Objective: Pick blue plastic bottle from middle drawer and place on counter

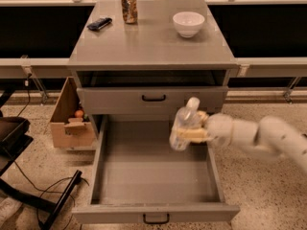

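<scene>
The blue plastic bottle (184, 124), clear with a white cap, is tilted and held in the air above the right side of the open middle drawer (153, 169). My gripper (197, 128) is shut on the bottle's lower body, and my white arm reaches in from the right. The bottle is at about the height of the closed drawer front above, well off the drawer floor. The counter (151, 40) lies above and behind it.
On the counter stand a brownish drink can (128, 6), a white bowl (188, 23) and a dark flat object (99, 23). A cardboard box (71, 116) sits on the floor left of the cabinet. A black stand base (29, 195) and cables lie at lower left.
</scene>
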{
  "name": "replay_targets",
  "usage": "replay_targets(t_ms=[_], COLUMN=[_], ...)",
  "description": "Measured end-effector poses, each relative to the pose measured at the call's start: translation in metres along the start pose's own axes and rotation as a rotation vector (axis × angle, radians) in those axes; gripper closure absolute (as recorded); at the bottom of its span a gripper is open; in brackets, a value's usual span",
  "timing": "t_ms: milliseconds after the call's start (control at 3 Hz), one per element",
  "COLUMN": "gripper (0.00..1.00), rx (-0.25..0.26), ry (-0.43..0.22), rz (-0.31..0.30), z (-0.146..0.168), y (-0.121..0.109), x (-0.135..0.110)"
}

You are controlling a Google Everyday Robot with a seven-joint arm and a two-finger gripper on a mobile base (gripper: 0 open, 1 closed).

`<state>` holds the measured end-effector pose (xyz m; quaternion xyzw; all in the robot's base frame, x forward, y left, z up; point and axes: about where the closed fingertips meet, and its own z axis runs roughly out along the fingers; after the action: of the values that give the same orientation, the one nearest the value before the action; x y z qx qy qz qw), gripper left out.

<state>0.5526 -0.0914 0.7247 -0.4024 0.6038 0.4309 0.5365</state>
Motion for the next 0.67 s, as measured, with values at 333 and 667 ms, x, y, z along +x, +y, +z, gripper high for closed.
replay_targets(t_ms=[333, 667], gripper=[1.00, 1.00], rx=[-0.055, -0.088], ry=[-0.001, -0.007], rz=[-0.019, -0.032], z=[-0.002, 0.022], y=[-0.031, -0.056], x=[-0.123, -0.190])
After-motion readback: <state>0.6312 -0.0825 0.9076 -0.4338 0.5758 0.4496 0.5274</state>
